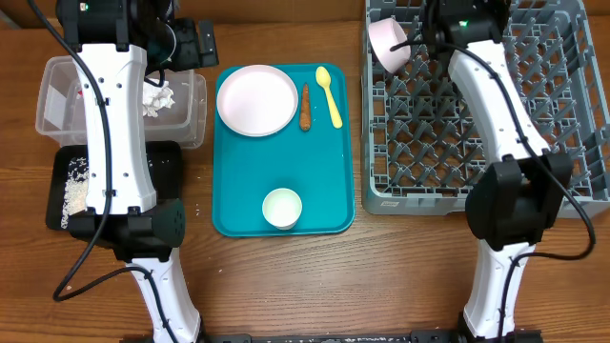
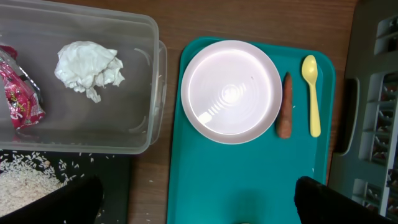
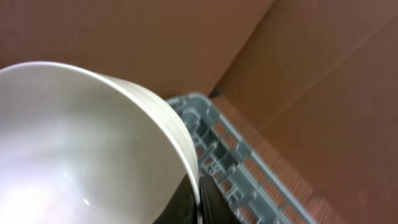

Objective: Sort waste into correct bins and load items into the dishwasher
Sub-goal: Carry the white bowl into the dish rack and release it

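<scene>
Waste lies leftmost: a crumpled white napkin (image 2: 89, 67) and red shiny wrapper (image 2: 18, 87) in the clear plastic tub (image 2: 152, 74), white rice grains (image 2: 25, 186) in the shallow black tray (image 1: 162, 167). The left gripper (image 2: 198, 190) hangs wide open, empty, between tub and teal serving tray (image 2: 249, 174), which carries a round white-pink plate (image 2: 231, 91), orange carrot piece (image 2: 285, 109), yellow plastic spoon (image 2: 312, 93) and white cup (image 1: 282, 208). The right gripper (image 1: 410, 43) clamps a tilted white bowl (image 1: 388, 43) over a corner of the grey lattice dish rack (image 1: 572, 86).

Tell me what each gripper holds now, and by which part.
The right gripper holds a white bowl by its rim, at the dish rack corner. The left gripper holds nothing; its fingers are apart.
</scene>
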{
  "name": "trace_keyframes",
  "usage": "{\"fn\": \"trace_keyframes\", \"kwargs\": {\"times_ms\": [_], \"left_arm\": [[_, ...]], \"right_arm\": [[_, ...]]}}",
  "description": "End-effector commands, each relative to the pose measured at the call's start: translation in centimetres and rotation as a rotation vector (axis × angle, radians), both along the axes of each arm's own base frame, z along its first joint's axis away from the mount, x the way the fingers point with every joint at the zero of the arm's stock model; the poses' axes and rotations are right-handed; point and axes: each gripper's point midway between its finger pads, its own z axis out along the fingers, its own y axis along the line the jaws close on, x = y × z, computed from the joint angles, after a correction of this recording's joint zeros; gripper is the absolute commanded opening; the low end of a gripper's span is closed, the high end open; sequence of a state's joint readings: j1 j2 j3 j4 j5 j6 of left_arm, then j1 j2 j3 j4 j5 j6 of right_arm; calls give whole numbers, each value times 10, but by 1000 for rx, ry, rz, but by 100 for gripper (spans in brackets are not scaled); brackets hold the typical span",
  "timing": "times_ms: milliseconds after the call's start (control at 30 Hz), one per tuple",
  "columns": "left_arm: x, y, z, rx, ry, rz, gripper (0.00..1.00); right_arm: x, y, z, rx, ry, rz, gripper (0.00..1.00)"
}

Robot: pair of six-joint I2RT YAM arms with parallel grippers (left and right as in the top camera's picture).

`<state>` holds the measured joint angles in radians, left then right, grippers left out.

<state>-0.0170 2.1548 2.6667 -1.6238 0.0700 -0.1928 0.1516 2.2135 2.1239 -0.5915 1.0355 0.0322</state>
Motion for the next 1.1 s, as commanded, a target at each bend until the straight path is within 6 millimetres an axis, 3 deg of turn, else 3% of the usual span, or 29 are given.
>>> {"fn": "trace_keyframes", "kwargs": {"times_ms": [0, 433, 767, 1067], "left_arm": [[-2, 2, 13, 1, -36, 15, 100], [-2, 3, 13, 1, -36, 15, 100], [-2, 3, 13, 1, -36, 15, 100], [-2, 3, 13, 1, -36, 15, 100]], "right_arm": [[7, -8, -7, -136, 126, 9, 4], [44, -15, -61, -250, 234, 65, 7], [48, -12, -107, -249, 324, 90, 7], [47, -14, -104, -260, 312, 65, 6]]}}
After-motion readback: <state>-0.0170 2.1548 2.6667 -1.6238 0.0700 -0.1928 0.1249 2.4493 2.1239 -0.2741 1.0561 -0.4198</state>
